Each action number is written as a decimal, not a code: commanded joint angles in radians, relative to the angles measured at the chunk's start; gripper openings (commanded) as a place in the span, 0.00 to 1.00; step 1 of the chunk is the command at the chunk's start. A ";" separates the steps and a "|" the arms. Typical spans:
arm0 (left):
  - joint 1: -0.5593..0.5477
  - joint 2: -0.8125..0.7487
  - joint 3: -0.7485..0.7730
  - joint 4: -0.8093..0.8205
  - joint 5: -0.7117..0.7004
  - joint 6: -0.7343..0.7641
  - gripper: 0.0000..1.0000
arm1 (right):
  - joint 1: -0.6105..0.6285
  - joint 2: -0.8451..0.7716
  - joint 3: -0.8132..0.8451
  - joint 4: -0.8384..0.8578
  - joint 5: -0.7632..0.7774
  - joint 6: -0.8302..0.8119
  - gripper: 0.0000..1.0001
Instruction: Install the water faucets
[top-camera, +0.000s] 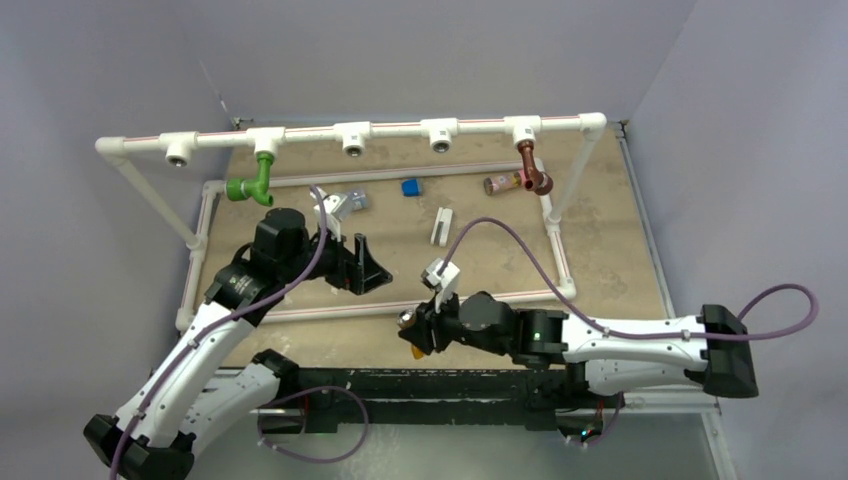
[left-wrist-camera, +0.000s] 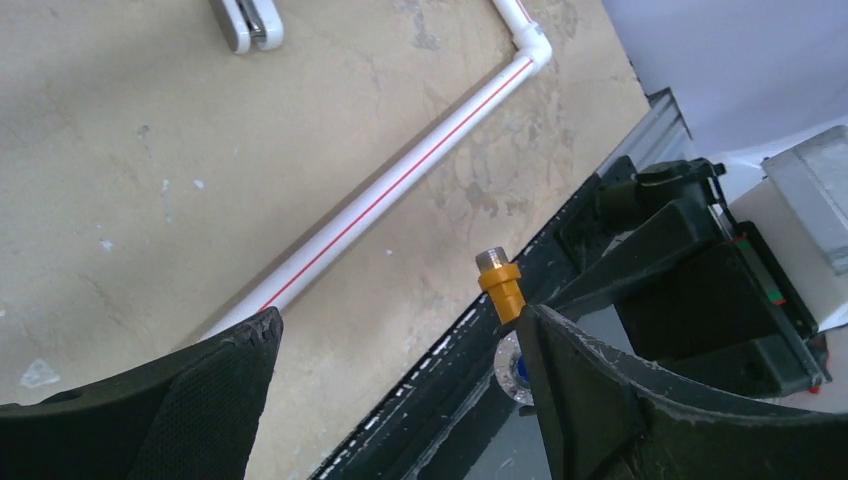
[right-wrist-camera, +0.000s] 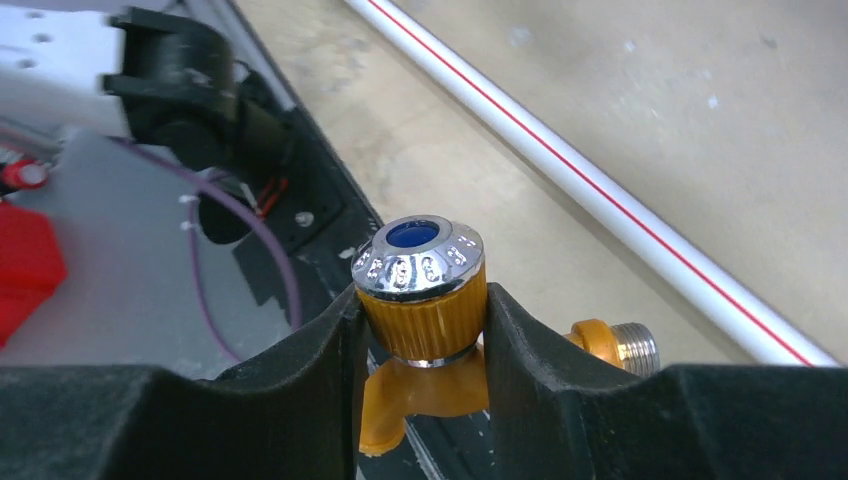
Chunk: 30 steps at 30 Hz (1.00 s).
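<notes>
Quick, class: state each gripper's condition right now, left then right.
Left gripper: open, holding nothing.
Right gripper: closed on the orange faucet, gripping its knob.

Left arm stretched forward, left gripper spread wide, right arm folded across toward centre, right gripper low near the bases — jaws clamped on orange faucet

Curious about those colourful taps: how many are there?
3: green plastic faucet on the white pipe rail at left, dark brown faucet at right, orange faucet gripped by the right end effector.
</notes>
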<state>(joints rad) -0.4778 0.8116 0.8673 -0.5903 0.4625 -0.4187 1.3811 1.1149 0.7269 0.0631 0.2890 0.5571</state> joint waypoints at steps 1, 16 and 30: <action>0.008 -0.002 0.053 -0.022 0.125 -0.070 0.87 | 0.006 -0.133 -0.082 0.270 -0.157 -0.231 0.00; 0.008 0.002 0.030 0.022 0.636 -0.181 0.86 | 0.005 -0.235 -0.130 0.430 -0.769 -0.745 0.00; 0.008 -0.024 -0.031 0.030 0.888 -0.147 0.82 | 0.004 -0.126 0.028 0.437 -1.027 -0.887 0.00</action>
<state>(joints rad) -0.4770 0.7982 0.8528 -0.5781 1.2648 -0.5865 1.3811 0.9710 0.6662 0.4400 -0.6598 -0.2825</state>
